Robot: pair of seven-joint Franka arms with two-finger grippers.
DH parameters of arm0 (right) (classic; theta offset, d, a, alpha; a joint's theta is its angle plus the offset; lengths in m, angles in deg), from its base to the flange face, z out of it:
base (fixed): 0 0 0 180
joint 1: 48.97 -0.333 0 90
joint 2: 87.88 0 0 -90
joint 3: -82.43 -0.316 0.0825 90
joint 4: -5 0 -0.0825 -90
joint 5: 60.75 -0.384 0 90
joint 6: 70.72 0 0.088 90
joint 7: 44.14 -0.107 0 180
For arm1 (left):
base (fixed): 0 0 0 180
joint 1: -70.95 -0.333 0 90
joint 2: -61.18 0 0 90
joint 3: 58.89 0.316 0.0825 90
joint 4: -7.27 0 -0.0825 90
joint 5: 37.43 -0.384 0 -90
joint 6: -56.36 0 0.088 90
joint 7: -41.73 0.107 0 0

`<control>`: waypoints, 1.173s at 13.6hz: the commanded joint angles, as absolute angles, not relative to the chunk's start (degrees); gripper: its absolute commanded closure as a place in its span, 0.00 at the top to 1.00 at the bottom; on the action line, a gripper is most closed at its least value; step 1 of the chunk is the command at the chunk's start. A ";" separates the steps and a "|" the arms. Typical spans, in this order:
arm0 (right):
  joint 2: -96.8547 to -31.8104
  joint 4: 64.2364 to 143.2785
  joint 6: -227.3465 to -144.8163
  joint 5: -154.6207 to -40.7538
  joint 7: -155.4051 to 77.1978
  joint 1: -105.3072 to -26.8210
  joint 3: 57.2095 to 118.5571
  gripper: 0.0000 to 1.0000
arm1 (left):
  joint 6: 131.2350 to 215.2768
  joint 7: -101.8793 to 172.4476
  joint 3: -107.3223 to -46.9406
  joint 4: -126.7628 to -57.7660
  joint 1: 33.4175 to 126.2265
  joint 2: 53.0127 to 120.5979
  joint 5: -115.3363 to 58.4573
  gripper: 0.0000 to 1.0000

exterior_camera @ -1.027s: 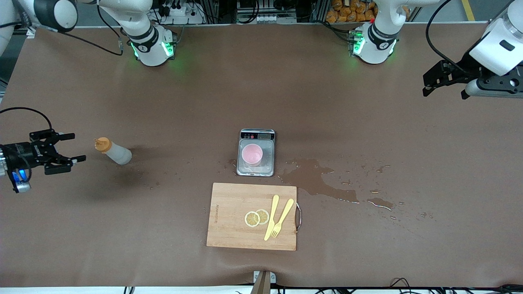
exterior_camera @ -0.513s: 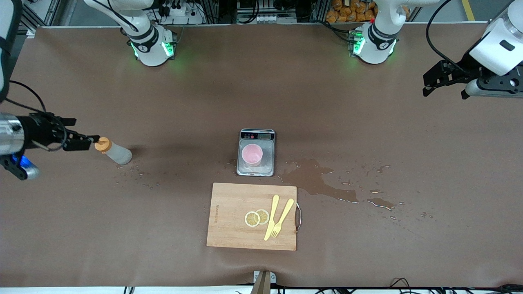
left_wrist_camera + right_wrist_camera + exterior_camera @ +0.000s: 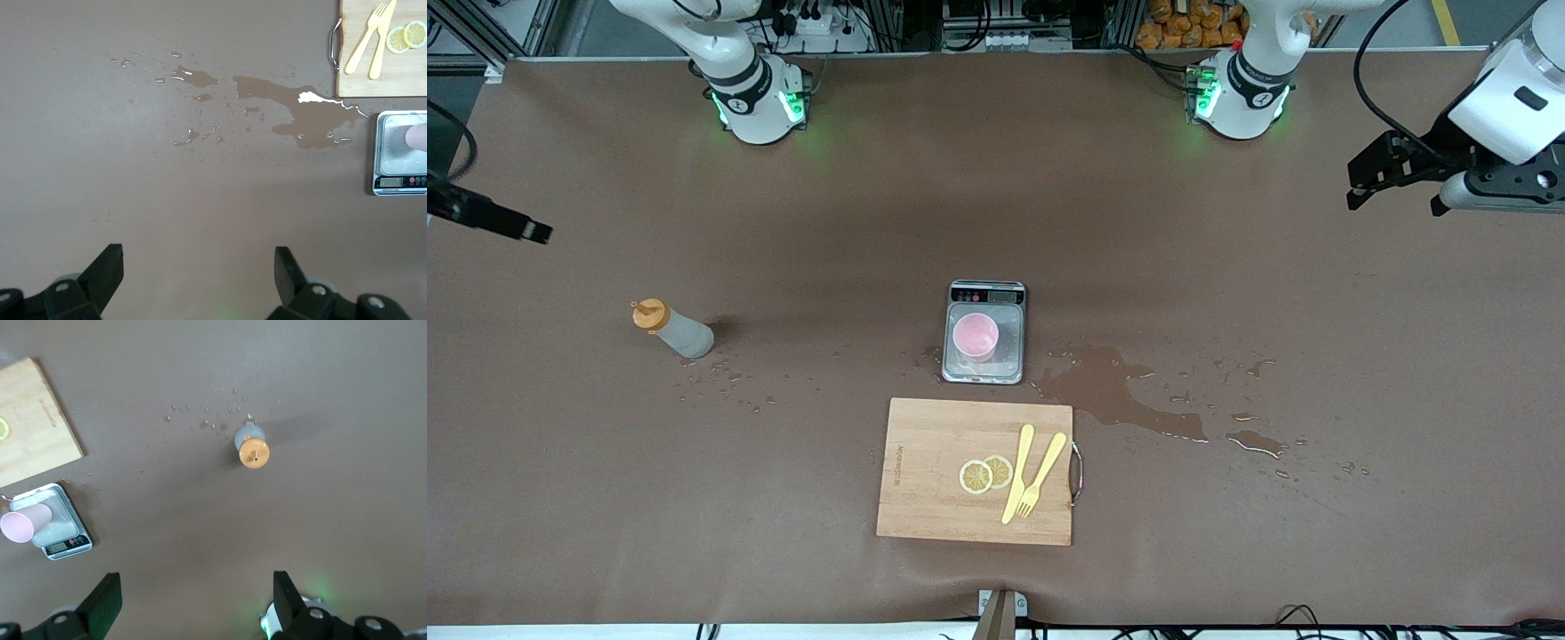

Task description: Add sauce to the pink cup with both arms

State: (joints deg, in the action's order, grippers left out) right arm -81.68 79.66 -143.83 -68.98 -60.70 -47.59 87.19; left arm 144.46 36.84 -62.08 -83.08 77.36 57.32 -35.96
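Note:
The sauce bottle [image 3: 673, 330], greyish-white with an orange cap, stands on the brown table toward the right arm's end; the right wrist view looks down on the sauce bottle [image 3: 251, 447]. The pink cup [image 3: 975, 335] sits on a steel scale [image 3: 1009, 356] at mid-table; it also shows as the pink cup [image 3: 20, 522] and the pink cup [image 3: 417, 137]. My right gripper [image 3: 193, 600] hangs open and empty high over the table's edge, apart from the bottle; only one finger [image 3: 527, 231] shows in the front view. My left gripper [image 3: 1387, 187] waits open over the left arm's end.
A wooden cutting board [image 3: 925, 471] with two lemon slices [image 3: 985, 474] and a yellow knife and fork [image 3: 1032, 476] lies nearer the camera than the scale. A wet spill [image 3: 1112, 391] spreads beside the scale toward the left arm's end. Droplets [image 3: 729, 382] dot the table by the bottle.
My right gripper came up to the bottle's cap, then drew away and up toward the table's edge, still open. The bottle stays where it was. The left arm has not moved.

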 commanded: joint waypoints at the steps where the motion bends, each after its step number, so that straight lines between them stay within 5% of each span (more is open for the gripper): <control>1: -86.21 83.92 -146.05 -67.17 -58.20 -47.82 86.39 1.00 | 144.42 36.29 -62.32 -82.90 76.92 56.97 -34.97 1.00; 4: -89.72 89.18 -151.04 -64.27 -58.02 -48.53 84.72 1.00 | 144.42 36.37 -62.23 -82.82 76.75 56.97 -34.97 1.00; 16: -89.38 89.64 -154.31 -62.43 -51.70 -47.20 83.58 1.00 | 144.33 36.11 -62.32 -82.38 76.22 56.97 -34.97 1.00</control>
